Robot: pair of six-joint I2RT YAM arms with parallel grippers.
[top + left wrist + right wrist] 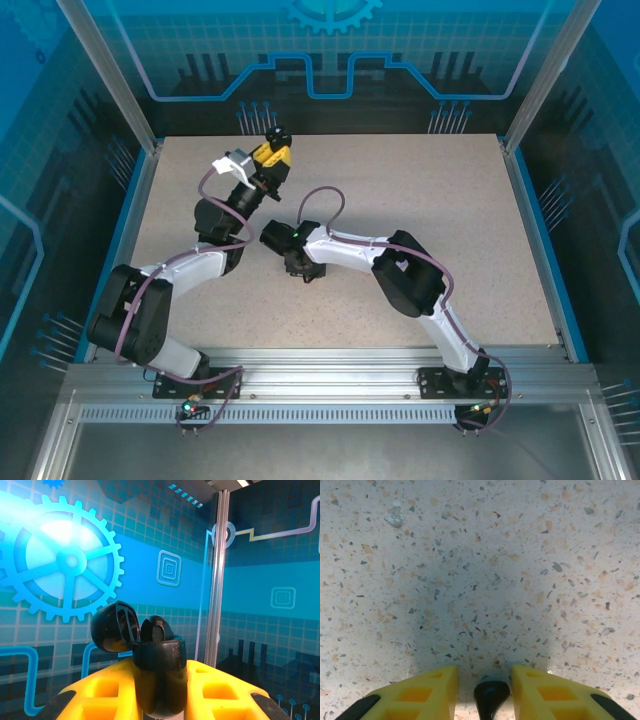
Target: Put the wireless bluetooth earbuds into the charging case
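My left gripper [161, 690] is shut on a black charging case [160, 670] and holds it upright in the air, raised over the far left of the table [273, 152]. The case's lid [115, 627] is swung open to the left, and one black earbud [157, 630] sits in the case. My right gripper [485, 676] points straight down at the tabletop near the middle [298, 268]. Its yellow fingers [427, 690] stand apart around a second black earbud [491, 695] lying on the table. A gap shows on each side of that earbud.
The speckled tabletop [430, 200] is bordered by blue rails and printed blue enclosure walls. An aluminium corner post [218, 575] stands behind the held case. The two arms come close together near the table's middle left.
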